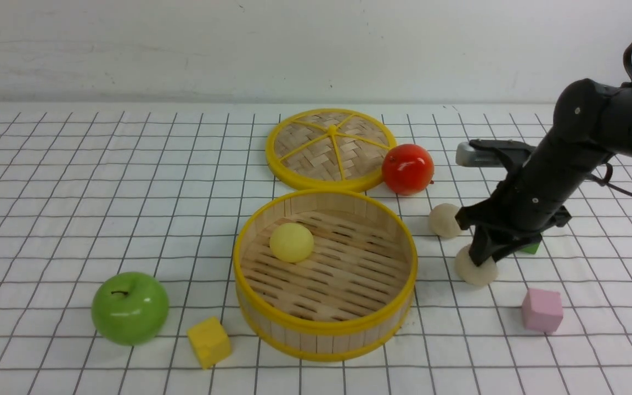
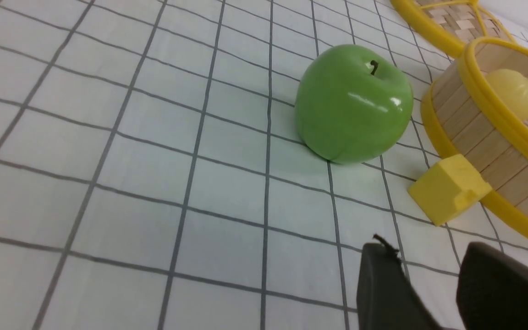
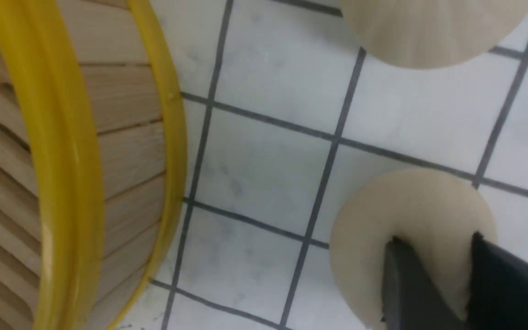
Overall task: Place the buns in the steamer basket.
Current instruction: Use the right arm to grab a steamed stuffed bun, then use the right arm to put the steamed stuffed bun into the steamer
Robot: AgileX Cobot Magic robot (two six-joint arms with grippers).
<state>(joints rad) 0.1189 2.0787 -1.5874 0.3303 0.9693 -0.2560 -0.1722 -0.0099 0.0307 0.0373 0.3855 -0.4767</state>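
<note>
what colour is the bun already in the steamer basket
The bun is pale yellow, plain and matte; the front view shows it best.

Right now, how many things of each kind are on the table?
Buns: 3 (yellow bun, far beige bun, near beige bun)
Fruits: 2 (green apple, red fruit)
Cubes: 3 (yellow cube, pink cube, green cube)
Steamer basket: 1
Woven lid: 1
Total: 10

Surface point(image 1: 74, 219) showing white, crossed by dark grey grid. Steamer basket point(image 1: 324, 329) showing pale wood strips, yellow rims, slatted floor. Yellow bun point(image 1: 291, 242) looking pale, matte; near bun point(image 1: 475, 270) and far bun point(image 1: 445, 220) looking beige-cream. Woven disc point(image 1: 331, 148) showing tan weave, yellow rim and spokes. Red fruit point(image 1: 407, 169) and green apple point(image 1: 129, 308) shining glossy. Yellow cube point(image 1: 209, 342), pink cube point(image 1: 542, 310), green cube point(image 1: 531, 248) looking plain. Right fingers point(image 3: 406, 284) showing black
</note>
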